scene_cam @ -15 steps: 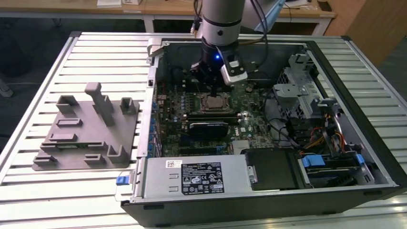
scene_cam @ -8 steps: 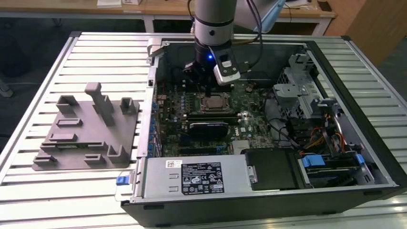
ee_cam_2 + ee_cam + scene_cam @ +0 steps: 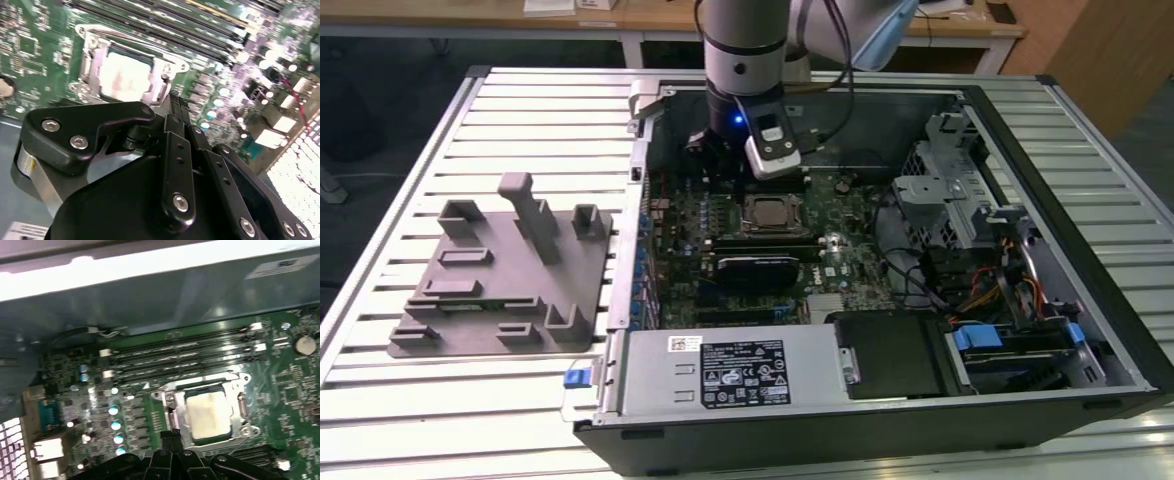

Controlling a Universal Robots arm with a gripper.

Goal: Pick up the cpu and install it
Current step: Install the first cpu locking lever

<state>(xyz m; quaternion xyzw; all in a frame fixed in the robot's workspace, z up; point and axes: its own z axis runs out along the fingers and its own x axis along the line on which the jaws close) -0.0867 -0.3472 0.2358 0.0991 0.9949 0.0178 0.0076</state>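
The cpu (image 3: 767, 212) lies flat in the motherboard socket inside the open computer case, with the socket's metal frame (image 3: 235, 390) around it. Its pale silver top shows in both wrist views (image 3: 125, 77) (image 3: 207, 415). My gripper (image 3: 177, 102) hangs above the board, a short way off the socket toward the case's back wall, apart from the cpu. Its two thin black fingers (image 3: 170, 434) are pressed together with nothing between them. In the exterior view the arm's wrist (image 3: 744, 100) stands over the back left part of the case.
A grey plastic fixture block (image 3: 507, 270) sits on the slatted table at the exterior view's left. Memory slots (image 3: 180, 352) run beside the socket. The case walls (image 3: 640, 200), a power supply (image 3: 720, 370) and a drive cage (image 3: 961, 190) with cables ring the board.
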